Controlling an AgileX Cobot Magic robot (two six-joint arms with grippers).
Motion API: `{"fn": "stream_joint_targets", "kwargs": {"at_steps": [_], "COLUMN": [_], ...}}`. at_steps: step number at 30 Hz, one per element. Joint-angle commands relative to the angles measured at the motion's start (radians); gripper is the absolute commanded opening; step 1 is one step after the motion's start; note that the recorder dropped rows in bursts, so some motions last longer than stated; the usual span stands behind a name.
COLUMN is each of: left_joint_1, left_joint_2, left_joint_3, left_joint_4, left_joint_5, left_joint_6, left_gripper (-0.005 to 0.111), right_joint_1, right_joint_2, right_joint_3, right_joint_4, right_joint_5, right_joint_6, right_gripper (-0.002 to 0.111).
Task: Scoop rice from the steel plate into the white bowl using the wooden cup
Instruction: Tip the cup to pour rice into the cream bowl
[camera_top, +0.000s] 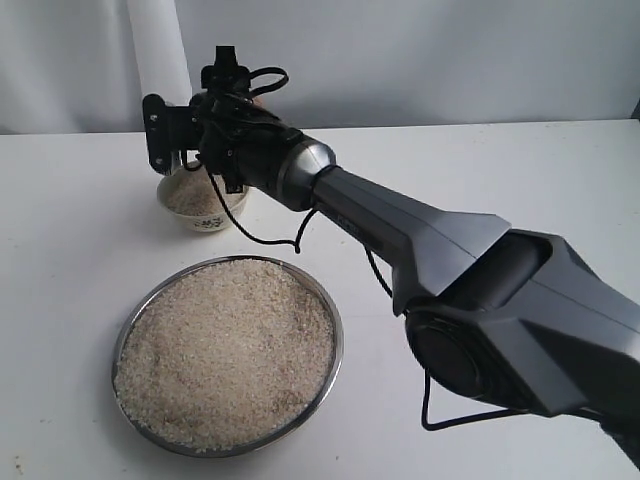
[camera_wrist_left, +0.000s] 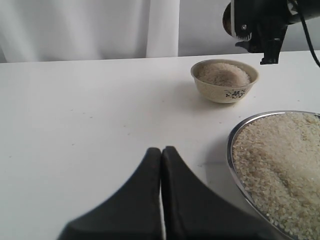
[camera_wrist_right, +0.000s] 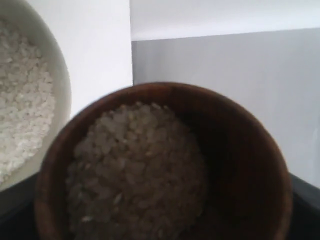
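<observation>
The steel plate (camera_top: 336, 345) lies near the table's front, heaped with rice (camera_top: 228, 350). Behind it stands the white bowl (camera_top: 207, 223), also holding rice (camera_top: 192, 197). My right gripper (camera_top: 176, 140) reaches across the middle and hovers just above the bowl, shut on the wooden cup (camera_wrist_right: 240, 150). The cup is tipped toward the camera with rice (camera_wrist_right: 135, 170) inside, and the bowl's rim (camera_wrist_right: 61, 85) is beside it. My left gripper (camera_wrist_left: 161, 150) is shut and empty, held well above the table, away from the plate. The bowl (camera_wrist_left: 225, 89) is ahead of it.
My right arm (camera_top: 420, 240) stretches diagonally from the lower right over the table, passing the plate's far right side, with a loose cable (camera_top: 270, 238) hanging under it. A white curtain (camera_top: 155, 50) and grey wall stand behind the white table (camera_top: 60, 290).
</observation>
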Motion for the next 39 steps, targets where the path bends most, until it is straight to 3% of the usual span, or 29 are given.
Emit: {"fn": "stream_joint_targets", "kwargs": {"at_steps": [1,14,39], "left_joint_1": [-0.006,-0.006,-0.006], "left_joint_2": [-0.003,-0.003,-0.003], "left_joint_3": [0.002,0.002,0.002], "left_joint_4": [0.001,0.001,0.001], "left_joint_5": [-0.014,-0.014,-0.014], "left_joint_6": [0.000,-0.003,-0.004], "left_gripper": [0.000,0.000,0.000], "right_joint_1": [0.000,0.003,0.003], "right_joint_2": [0.034,0.040,0.040], "right_joint_3": [-0.011,-0.011,-0.011], "right_joint_4": [-0.103,-0.175,-0.342], "right_joint_5": [-0.040,-0.063,-0.107], "right_joint_6": [-0.046,-0.177,-0.226], "right_gripper": [0.000,0.000,0.000]}}
